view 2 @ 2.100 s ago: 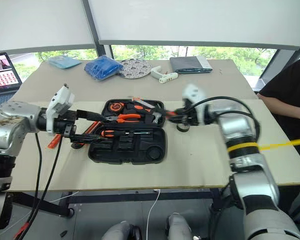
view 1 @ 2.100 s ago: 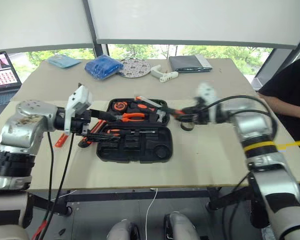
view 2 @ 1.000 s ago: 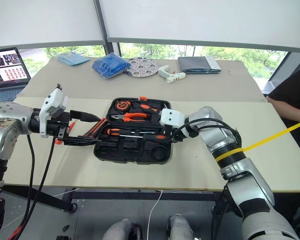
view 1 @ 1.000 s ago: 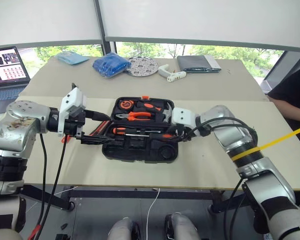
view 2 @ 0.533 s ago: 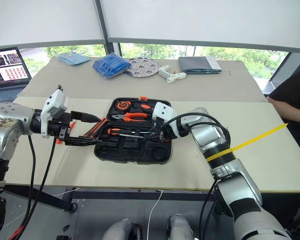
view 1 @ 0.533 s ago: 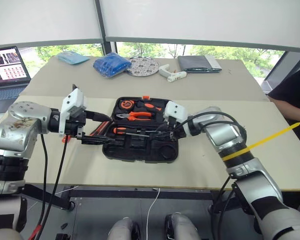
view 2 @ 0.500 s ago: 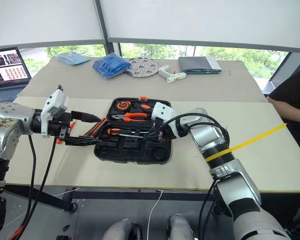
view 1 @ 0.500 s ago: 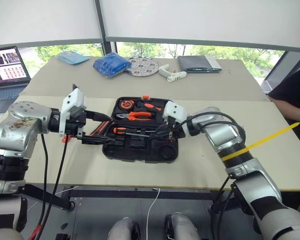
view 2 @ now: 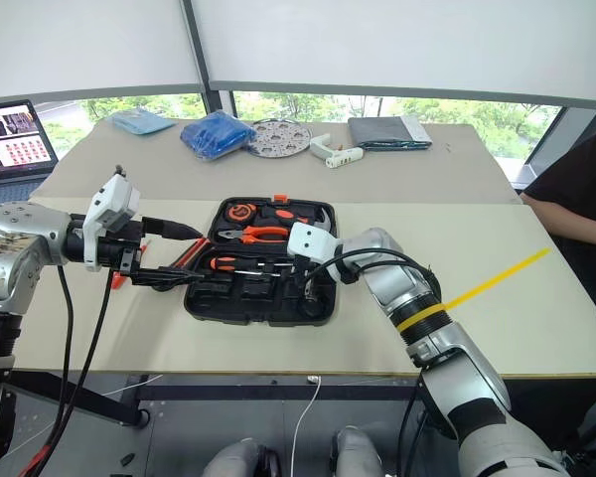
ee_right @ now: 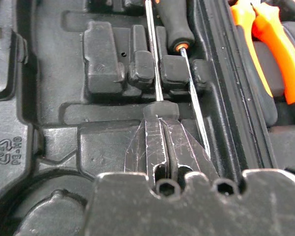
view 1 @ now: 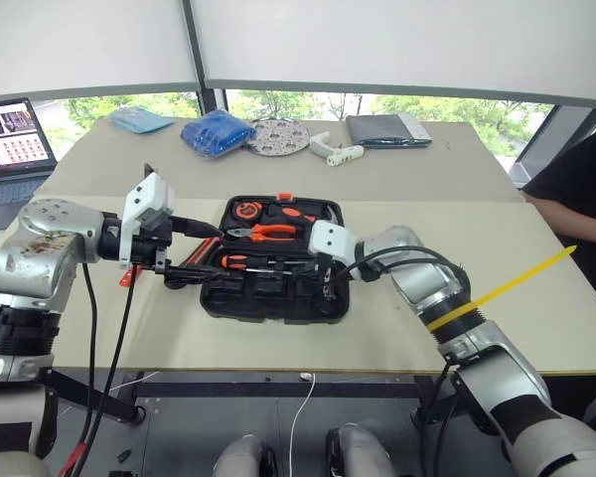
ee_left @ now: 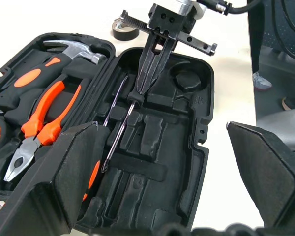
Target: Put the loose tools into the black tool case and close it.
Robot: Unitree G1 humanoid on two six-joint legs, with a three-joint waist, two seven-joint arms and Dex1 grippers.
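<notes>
While the black tool case (view 1: 275,260) lies open mid-table in the head views, the left gripper (view 1: 186,253) hovers spread at its left edge. From the left wrist, the right gripper (ee_left: 143,84) is pressed together on a screwdriver (ee_left: 119,126) in the tray. From the right wrist, another screwdriver (ee_right: 176,29) lies alongside.

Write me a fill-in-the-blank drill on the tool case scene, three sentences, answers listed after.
1. The lid of the black tool case is ____.
2. The right gripper has its jaws ____ at the handle end of a screwdriver lying in the case.
3. The handles of the pliers in the case are coloured ____.

Missing words: open; shut; orange
</notes>
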